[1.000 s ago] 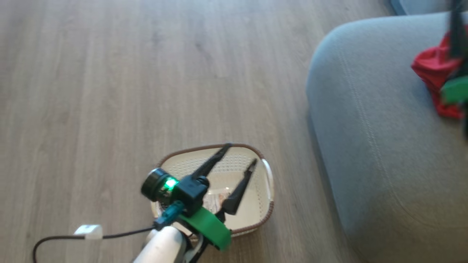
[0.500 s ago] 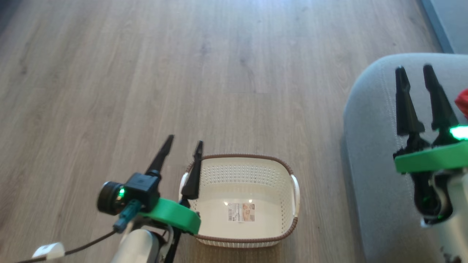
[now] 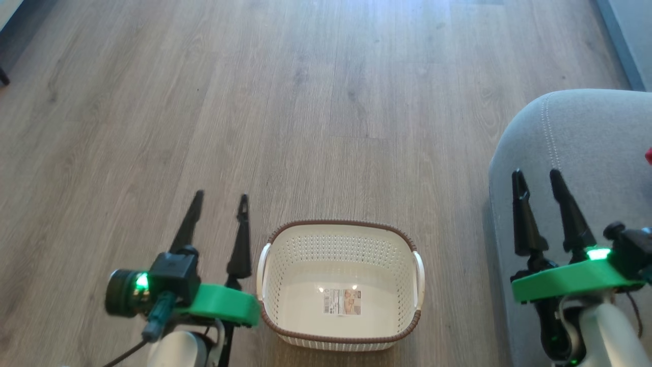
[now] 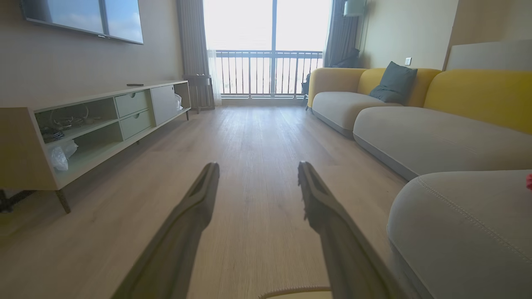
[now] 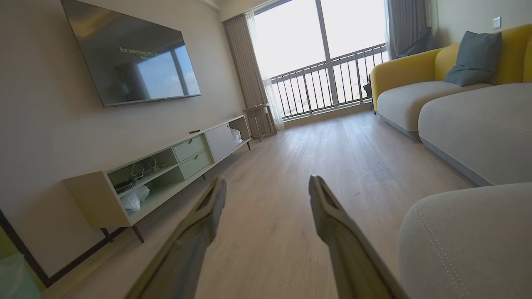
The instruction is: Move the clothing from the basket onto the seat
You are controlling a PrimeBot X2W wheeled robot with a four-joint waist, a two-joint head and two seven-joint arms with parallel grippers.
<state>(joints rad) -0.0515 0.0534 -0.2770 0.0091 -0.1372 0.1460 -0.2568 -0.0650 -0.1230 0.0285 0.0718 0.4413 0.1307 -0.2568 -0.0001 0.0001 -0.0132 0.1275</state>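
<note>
Clothing first: all I can spot is a tiny sliver of red at the far right edge of the head view, lying on the grey seat. The same red speck shows at the edge of the left wrist view, again on the cushion. Too little of it shows to say how many pieces there are or how they lie.

The basket sits on the wood floor just beside the seat's rounded end, and it's empty. You can see the bare cream bottom with only the label sticker in it.

The left gripper hovers over the floor just to the left of the basket, fingers spread apart with nothing between them. The right gripper hangs over the near edge of the seat, also spread wide and holding nothing. Both wrist views look down the room with only floor between the fingers.

So my read is that this job's basically done, since there's nothing left in the basket to move. The only open question is whether all of the clothing sits properly on the cushion, and I can't tell that from here.
</note>
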